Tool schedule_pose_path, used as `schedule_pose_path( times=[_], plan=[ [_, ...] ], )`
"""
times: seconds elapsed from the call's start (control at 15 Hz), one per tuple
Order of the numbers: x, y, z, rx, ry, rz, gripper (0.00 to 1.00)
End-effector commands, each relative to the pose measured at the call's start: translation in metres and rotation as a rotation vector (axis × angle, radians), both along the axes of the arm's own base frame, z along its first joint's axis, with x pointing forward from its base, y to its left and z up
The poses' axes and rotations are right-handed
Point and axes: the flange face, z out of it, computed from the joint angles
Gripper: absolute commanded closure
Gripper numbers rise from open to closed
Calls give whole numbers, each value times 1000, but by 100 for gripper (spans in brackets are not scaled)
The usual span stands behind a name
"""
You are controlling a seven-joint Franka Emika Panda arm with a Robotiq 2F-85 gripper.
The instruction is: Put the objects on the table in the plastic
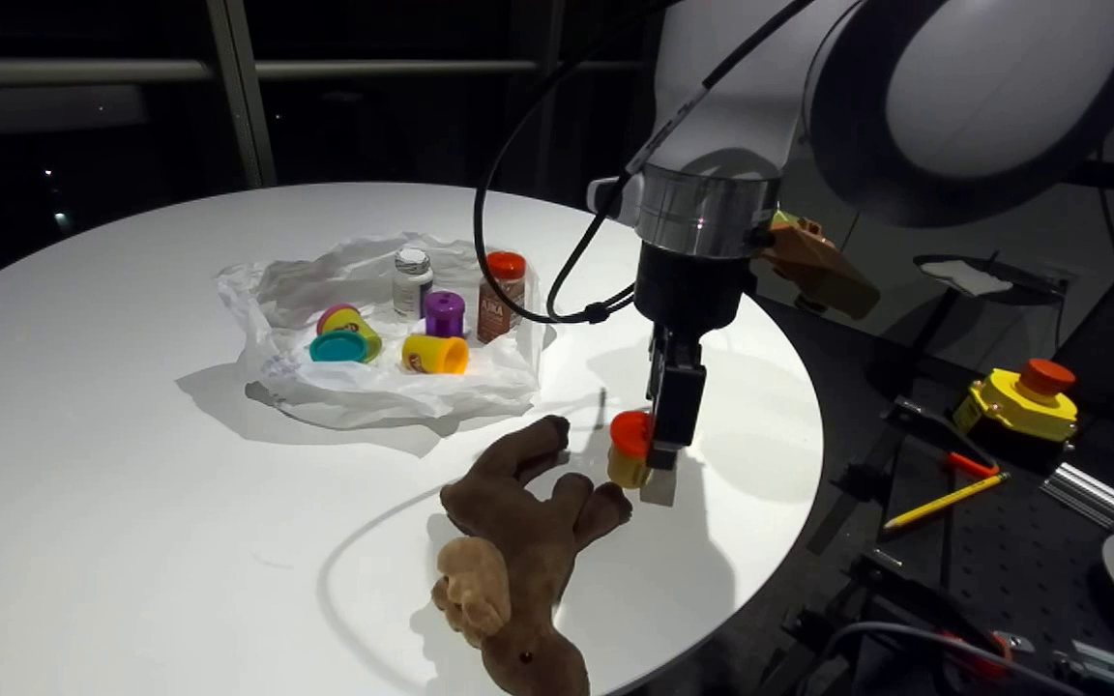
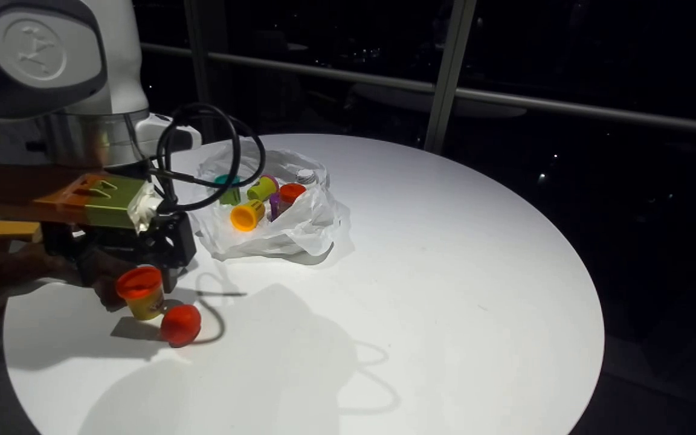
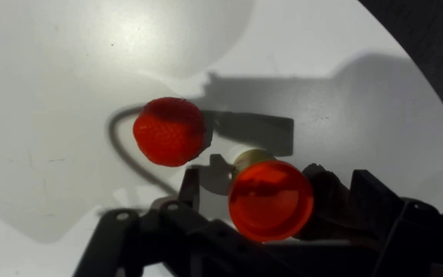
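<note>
A yellow cup with a red lid (image 3: 270, 202) stands on the white table (image 2: 444, 302) between the open fingers of my gripper (image 3: 277, 185); gaps show on both sides of it. Beside it lies a red strawberry-like object (image 3: 169, 132), outside the jaws and also in an exterior view (image 2: 180, 325). A brown plush animal (image 1: 518, 532) lies next to the cup, one part reaching under a finger in the wrist view. The whitish plastic (image 1: 383, 401) is spread further off, holding a purple cup (image 1: 444, 314), an orange-yellow cup (image 1: 436, 355), a teal-topped cup (image 1: 339, 346) and a red-capped bottle (image 1: 504, 300).
A white-capped bottle (image 1: 412, 280) and a yellow cup with a pink rim (image 2: 263, 188) are also within the plastic. Black cables (image 2: 233, 157) loop out from the wrist. Off the table's edge sit a yellow box with a red button (image 1: 1021, 401) and a pencil (image 1: 944, 501).
</note>
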Motion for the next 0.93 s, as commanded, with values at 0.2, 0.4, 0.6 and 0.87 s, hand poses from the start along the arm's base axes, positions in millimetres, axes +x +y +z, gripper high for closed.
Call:
schedule_pose_path(
  times=[0.2,0.4,0.6,0.87],
  plan=[
    [10,1,-8,32,-13,59,0],
    [14,2,-12,37,-14,76,26],
    [14,2,-8,37,-28,88,52],
    [18,7,19,36,-74,60,72]
  ],
)
